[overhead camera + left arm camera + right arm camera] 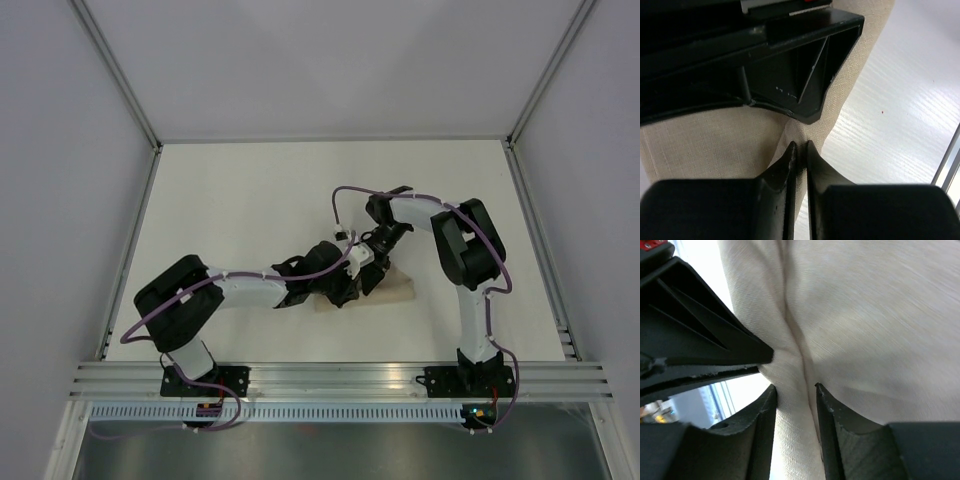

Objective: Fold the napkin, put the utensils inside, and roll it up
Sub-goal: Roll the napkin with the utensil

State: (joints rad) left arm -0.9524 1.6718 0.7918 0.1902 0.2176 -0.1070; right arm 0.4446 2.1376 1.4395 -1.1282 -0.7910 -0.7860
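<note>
The napkin (394,290) is laid on the white table (250,200), near its front edge and a little right of the middle, between the two arm bases. It is seen as a plain tan-beige cloth, largely covered from above by the two end effectors that meet over it; only its right part and a strip at its front-left are left exposed in the overhead view.

The left end effector (800,148) is reached in from the left. Its dark fingers (788,159) are brought almost together, and a thin raised ridge of the napkin (700,145) is pinched between their tips.

The right end effector (795,390) is brought down from the far side. Its jaws are held apart, and a raised fold of the napkin (865,315) is straddled by them; whether the cloth is pressed by either finger cannot be told. The two end effectors are set just beside each other, tip to tip, along the same fold.
</note>
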